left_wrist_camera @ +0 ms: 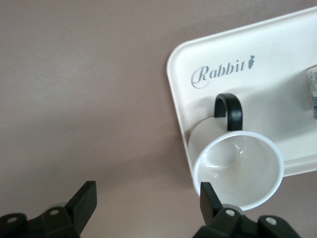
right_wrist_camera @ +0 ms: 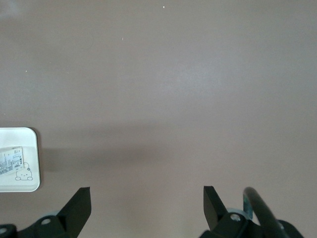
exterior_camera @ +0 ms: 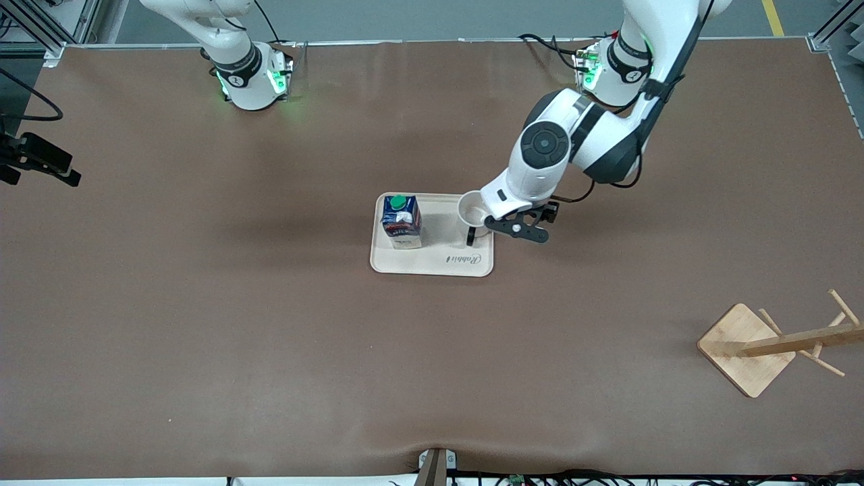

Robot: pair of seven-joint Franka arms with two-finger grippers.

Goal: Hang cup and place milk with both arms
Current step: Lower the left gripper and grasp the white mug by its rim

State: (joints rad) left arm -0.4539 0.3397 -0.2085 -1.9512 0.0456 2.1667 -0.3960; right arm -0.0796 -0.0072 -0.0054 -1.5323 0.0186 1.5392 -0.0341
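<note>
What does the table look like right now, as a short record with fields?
tray: mid-table, holds milk and cup
milk carton: upright, at the tray's end toward the right arm
cup: upright, handle toward the front camera
left gripper: open, one of its fingers at the cup's rim, nothing held
right gripper: open over bare table, waiting
mug tree: toward the left arm's end, empty

White cup (left_wrist_camera: 237,168), black handle; dark blue milk (exterior_camera: 401,221)
</note>
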